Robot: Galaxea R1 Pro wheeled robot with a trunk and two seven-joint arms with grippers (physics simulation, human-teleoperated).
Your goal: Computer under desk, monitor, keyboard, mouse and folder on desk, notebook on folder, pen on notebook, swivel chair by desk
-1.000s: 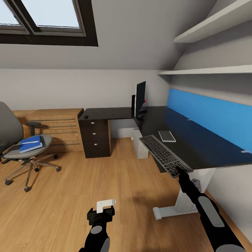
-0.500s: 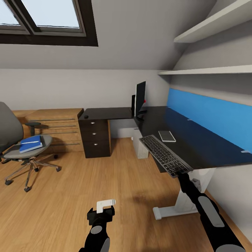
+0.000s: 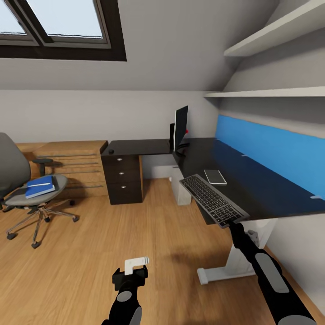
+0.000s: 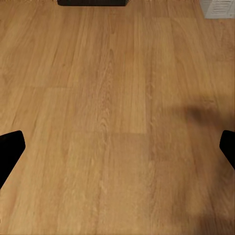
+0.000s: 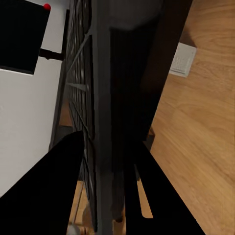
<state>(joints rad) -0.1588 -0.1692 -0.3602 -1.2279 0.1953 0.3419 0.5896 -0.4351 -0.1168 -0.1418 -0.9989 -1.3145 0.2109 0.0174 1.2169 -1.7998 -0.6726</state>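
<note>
Nearest the camera, the left end effector (image 3: 130,276) hung low over the warm, wood-grained plank floor (image 3: 90,253), its black fingers spread wide and holding nothing. To the right, the right end effector (image 3: 231,222) reached up to the near edge of the desk (image 3: 266,189) — a glossy black L-shaped top on white legs — and was clamped on the near end of the keyboard (image 3: 212,200), a slim slab of dark keys in a thin silver-grey frame that lay partly over the desk's edge. Just beyond the keyboard sat a small flat silver device (image 3: 215,176). At left, well apart from both arms, the grey upholstered swivel chair (image 3: 27,189) carried the bright blue folder (image 3: 40,185) on its seat. Farthest back, the monitor (image 3: 180,127) stood upright at the desk's corner, seen nearly edge-on.
</note>
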